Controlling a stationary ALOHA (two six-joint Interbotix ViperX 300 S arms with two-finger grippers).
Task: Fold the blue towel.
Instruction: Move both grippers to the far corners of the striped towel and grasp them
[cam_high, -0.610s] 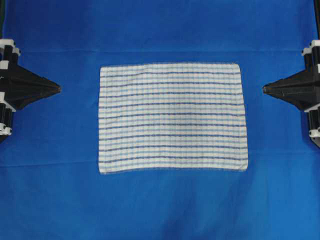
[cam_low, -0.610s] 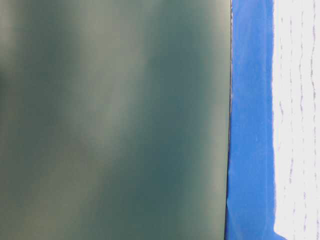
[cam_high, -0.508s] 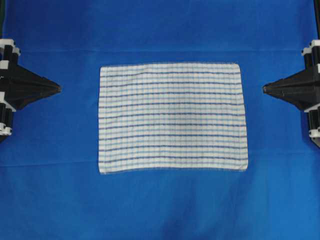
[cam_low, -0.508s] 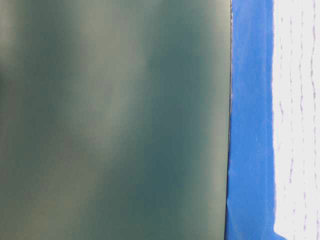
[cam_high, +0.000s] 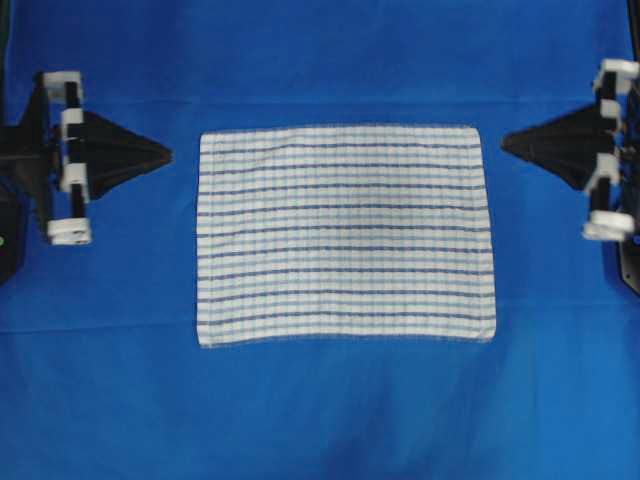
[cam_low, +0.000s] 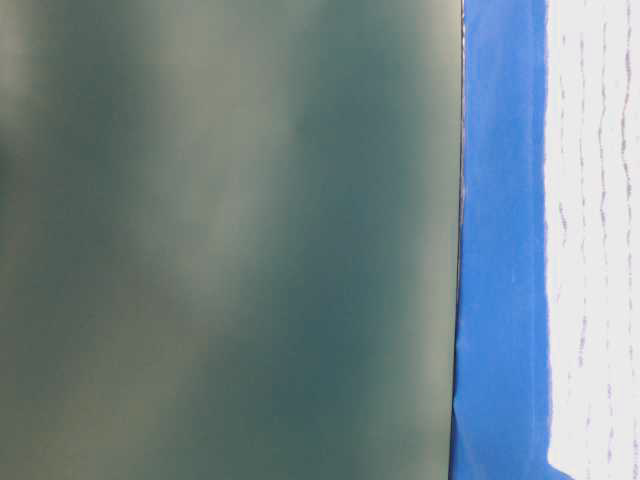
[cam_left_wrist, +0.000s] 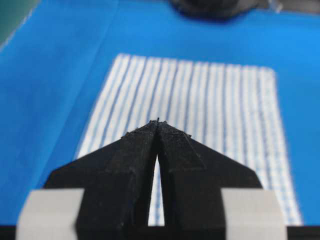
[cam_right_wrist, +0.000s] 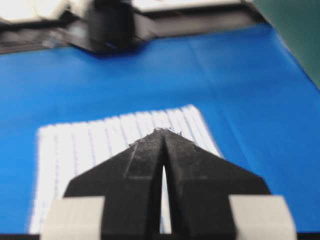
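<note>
The blue towel (cam_high: 345, 235), a white cloth with thin blue stripes, lies flat and unfolded in the middle of the blue table covering (cam_high: 320, 410). My left gripper (cam_high: 168, 155) is shut and empty, its tips just left of the towel's upper left corner. On the other side, my right gripper (cam_high: 505, 142) is also shut and empty, just right of the upper right corner. In the left wrist view the shut tips (cam_left_wrist: 157, 121) hover over the towel (cam_left_wrist: 215, 115). The right wrist view shows the shut tips (cam_right_wrist: 163, 131) above the towel (cam_right_wrist: 95, 137).
A dark green wall (cam_low: 230, 240) fills most of the table-level view, with a strip of covering (cam_low: 500, 240) and the towel's edge (cam_low: 595, 240) beside it. The opposite arm's base (cam_right_wrist: 112, 27) stands at the far end of the table.
Both grippers have moved inward toward the towel's upper corners and turned at the wrist. The towel has not moved.
</note>
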